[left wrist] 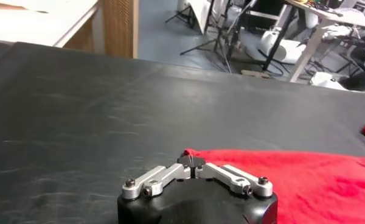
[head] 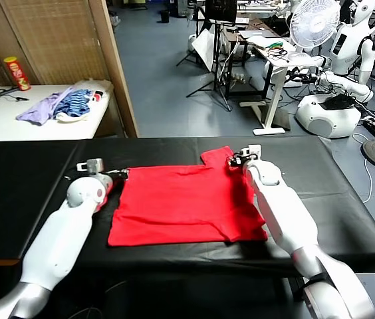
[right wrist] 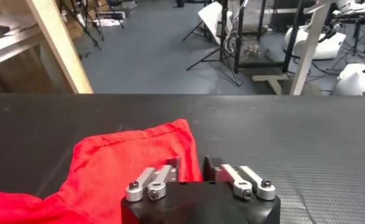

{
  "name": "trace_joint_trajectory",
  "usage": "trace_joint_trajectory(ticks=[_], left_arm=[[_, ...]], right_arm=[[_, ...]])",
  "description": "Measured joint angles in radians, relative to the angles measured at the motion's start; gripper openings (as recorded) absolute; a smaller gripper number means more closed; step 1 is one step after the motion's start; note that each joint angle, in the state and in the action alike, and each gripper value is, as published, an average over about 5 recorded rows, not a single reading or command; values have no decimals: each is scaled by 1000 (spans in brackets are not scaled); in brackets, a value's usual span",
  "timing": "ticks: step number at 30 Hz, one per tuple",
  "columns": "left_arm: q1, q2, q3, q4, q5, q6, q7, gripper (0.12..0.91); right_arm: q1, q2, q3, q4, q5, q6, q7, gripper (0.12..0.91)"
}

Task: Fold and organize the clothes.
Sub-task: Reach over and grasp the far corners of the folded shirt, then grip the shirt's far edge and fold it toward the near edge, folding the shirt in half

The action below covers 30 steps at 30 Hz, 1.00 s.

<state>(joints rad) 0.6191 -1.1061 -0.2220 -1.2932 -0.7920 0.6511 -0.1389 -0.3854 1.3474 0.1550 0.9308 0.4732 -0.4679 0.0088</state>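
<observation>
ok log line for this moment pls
left gripper: shut on red T-shirt far left corner | right gripper: shut on far right sleeve | shirt flat on black table

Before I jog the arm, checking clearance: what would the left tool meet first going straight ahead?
Nothing close: past the left tool, shut on the red T-shirt, only bare black table shows to its far edge.

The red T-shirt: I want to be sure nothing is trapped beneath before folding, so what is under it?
The red T-shirt lies flat on the black table. Only table surface shows around its edges. Anything beneath the cloth itself is covered and cannot be seen.
</observation>
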Motion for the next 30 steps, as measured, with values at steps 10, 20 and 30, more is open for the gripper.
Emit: trace_joint_trajectory(ticks=[10,20,30], left_arm=[[35,24,-42,-77,15,-12,3,126],[168,106,-110,-306,-9,-14,-12,126],[386,197,-192,-531,6,-9,-37,126]], right_arm=[[-122,-93,43,280,127,-24,-3,122],[-325,-249,99,614,240,-92,30,122],[-475,-335,128,789,246,-148,49,122]])
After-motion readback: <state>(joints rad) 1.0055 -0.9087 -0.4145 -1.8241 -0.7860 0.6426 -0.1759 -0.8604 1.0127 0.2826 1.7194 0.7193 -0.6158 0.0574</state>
